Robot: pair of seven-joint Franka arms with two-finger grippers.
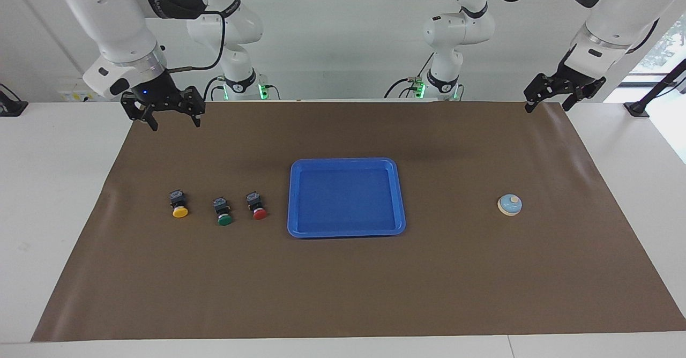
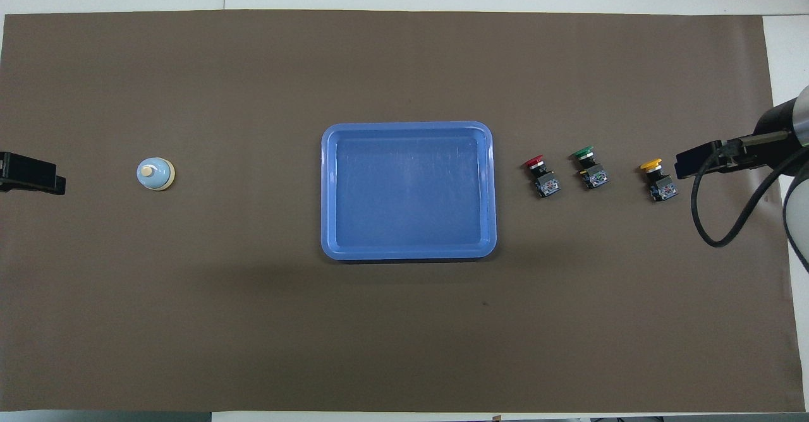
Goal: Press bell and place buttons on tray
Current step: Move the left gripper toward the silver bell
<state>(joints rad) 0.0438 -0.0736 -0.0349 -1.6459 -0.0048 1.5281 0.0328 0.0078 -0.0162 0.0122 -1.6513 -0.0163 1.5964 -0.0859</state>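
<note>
Three buttons (image 1: pixel 218 208) in a row at right arm's end, right gripper (image 1: pixel 170 116) spread, empty, raised nearest the yellow one. Tray (image 1: pixel 346 164) mid-table, bare. Bell (image 1: pixel 509 204) unpressed at left arm's end; left gripper (image 1: pixel 554 98) spread, empty, closer arm for it.

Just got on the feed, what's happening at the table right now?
Nothing is being handled yet. The left end effector and right end effector both hang open and empty over the mat's edge by the robots. The tray sits mid-table with nothing in it. The yellow button, green button and red button lie in a row toward the right arm's end; the bell sits toward the left arm's end, untouched.
</note>
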